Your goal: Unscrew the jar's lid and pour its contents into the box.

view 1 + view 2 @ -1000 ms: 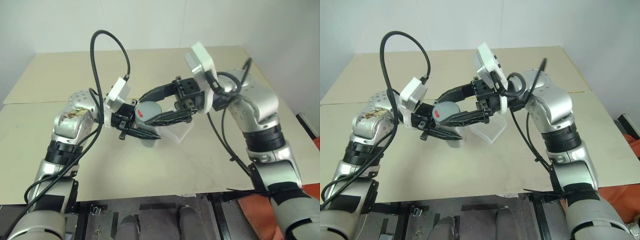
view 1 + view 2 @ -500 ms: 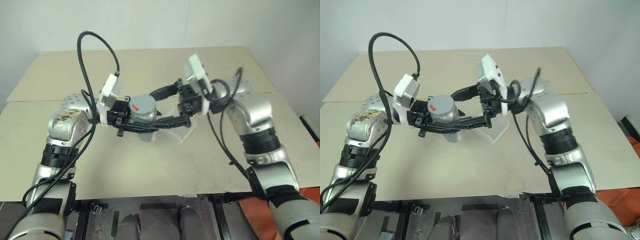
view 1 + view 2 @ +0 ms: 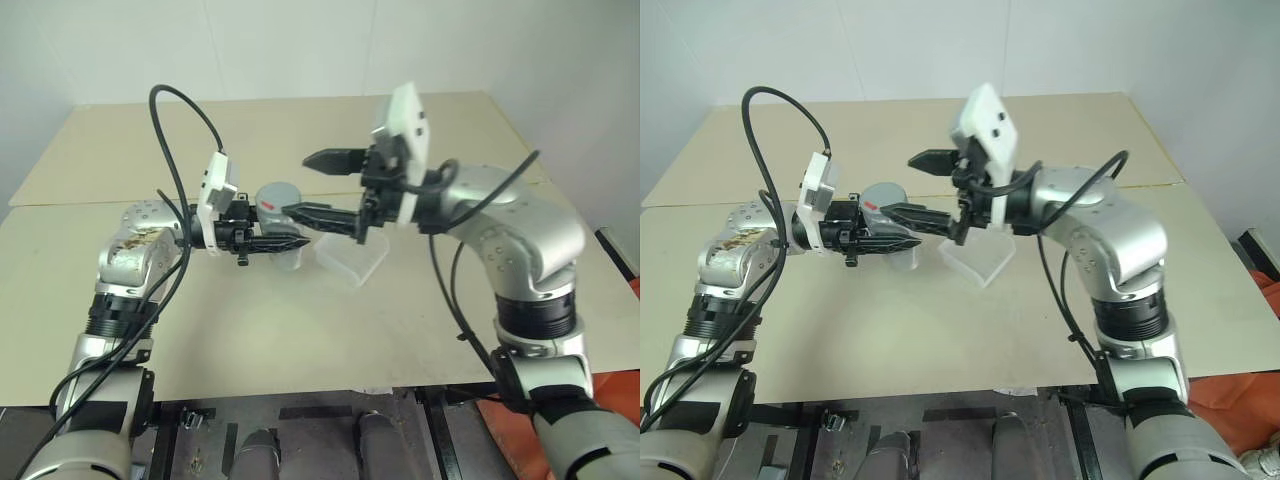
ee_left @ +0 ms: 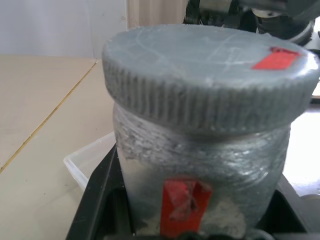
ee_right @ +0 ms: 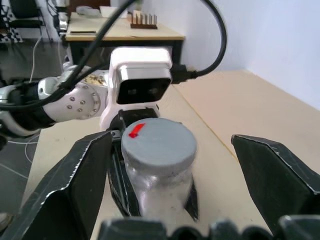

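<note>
While the left gripper [image 3: 285, 243] clamps the jar [image 3: 283, 225], lid [image 5: 158, 141] on, the right gripper [image 3: 310, 185] gapes wide around it.

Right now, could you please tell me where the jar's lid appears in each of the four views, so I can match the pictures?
Left eye view: lid, left of centre, above the left tool.
Right eye view: left of centre, beside the clear box.
Left wrist view: upper half, capping the jar.
Right wrist view: centre, between the right tool's open fingers.
Shared landmark: the lid's red mark.
</note>
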`<state>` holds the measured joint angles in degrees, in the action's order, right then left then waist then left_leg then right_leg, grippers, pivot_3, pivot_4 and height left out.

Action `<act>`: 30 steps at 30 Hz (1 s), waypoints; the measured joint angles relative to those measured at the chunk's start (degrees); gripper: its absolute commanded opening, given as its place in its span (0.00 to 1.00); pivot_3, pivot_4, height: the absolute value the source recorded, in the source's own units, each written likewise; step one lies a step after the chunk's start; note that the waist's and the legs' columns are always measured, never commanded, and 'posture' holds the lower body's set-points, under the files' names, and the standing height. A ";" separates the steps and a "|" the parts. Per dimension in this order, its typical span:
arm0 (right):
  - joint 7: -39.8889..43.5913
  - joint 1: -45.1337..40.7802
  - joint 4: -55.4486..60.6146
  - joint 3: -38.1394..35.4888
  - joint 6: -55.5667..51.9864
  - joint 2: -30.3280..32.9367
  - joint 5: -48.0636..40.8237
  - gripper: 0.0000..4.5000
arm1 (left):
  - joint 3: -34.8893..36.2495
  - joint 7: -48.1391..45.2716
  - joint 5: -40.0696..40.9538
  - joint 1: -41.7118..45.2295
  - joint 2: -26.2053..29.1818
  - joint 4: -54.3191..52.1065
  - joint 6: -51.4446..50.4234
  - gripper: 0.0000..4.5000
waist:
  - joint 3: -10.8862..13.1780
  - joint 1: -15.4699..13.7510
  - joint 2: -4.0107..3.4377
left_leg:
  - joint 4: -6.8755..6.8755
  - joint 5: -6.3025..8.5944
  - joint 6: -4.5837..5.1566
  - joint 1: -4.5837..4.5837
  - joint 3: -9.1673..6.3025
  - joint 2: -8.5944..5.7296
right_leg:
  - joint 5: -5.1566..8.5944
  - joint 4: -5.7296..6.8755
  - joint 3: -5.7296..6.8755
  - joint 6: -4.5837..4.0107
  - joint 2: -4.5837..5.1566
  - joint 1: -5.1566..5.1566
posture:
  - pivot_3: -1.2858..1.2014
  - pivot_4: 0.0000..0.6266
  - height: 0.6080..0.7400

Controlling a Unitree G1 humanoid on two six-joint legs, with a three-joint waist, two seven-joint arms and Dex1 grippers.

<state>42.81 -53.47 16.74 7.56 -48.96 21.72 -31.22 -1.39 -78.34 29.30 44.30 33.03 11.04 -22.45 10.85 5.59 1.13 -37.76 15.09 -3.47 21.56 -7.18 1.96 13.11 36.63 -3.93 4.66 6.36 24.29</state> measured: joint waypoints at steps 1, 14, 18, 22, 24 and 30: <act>-1.08 -0.07 0.11 0.89 -0.28 -0.86 0.32 0.99 | -0.05 0.01 0.00 0.12 -0.19 -0.03 0.00 0.43 | 0.00 0.02 0.00 | 0.00 0.00 0.00 0.00 0.00 0.00 | 0.00 0.00 0.00 0.00 0.00 0.00 | 0.52 0.24 1.00; -4.95 -1.53 -2.83 2.96 0.35 -4.45 3.61 0.99 | -0.04 -0.31 0.01 0.18 -0.21 -1.01 0.03 0.43 | 0.01 0.02 -0.01 | 0.01 0.00 0.00 0.00 -0.01 0.00 | 0.00 -0.01 0.00 0.00 0.00 0.01 | 0.52 0.24 1.00; -3.98 -1.34 -2.76 2.98 0.82 -3.52 3.53 0.99 | 0.04 -0.41 0.04 0.14 0.66 -1.33 0.03 0.43 | 0.00 0.03 -0.01 | 0.01 0.00 0.00 0.00 0.00 0.00 | 0.00 0.00 0.00 0.00 0.00 0.01 | 0.52 0.24 1.00; -2.97 -0.47 -2.00 2.95 0.89 -1.78 2.84 0.99 | 0.26 -0.62 0.18 -0.55 2.06 -1.38 -0.02 0.43 | 0.00 0.04 -0.01 | 0.01 0.00 0.00 0.00 0.00 0.00 | 0.00 -0.01 0.00 0.00 0.00 0.01 | 0.52 0.24 1.00; -2.77 0.56 -1.18 2.74 0.87 -0.83 2.16 0.99 | 0.73 -0.62 0.37 -1.32 2.78 -1.44 -0.03 0.43 | 0.00 0.04 -0.01 | 0.02 0.00 0.01 0.00 -0.01 0.00 | 0.00 -0.01 0.00 0.00 0.00 0.01 | 0.52 0.24 1.00; -3.55 2.71 -2.29 -5.05 0.80 5.49 1.07 0.99 | 2.93 -2.41 2.35 -3.50 4.93 -3.55 -0.05 0.43 | 0.01 -0.41 -0.01 | 0.02 0.01 0.02 0.03 0.00 0.00 | 0.00 -0.06 0.00 0.00 0.01 -0.01 | 0.52 0.24 1.00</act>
<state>39.26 -50.76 14.45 2.51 -48.16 27.20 -30.15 1.54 -80.75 31.64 40.80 37.96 7.49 -22.50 10.85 5.18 1.12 -37.74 15.10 -3.45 21.59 -7.17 1.96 13.11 36.57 -3.93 4.66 6.37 24.28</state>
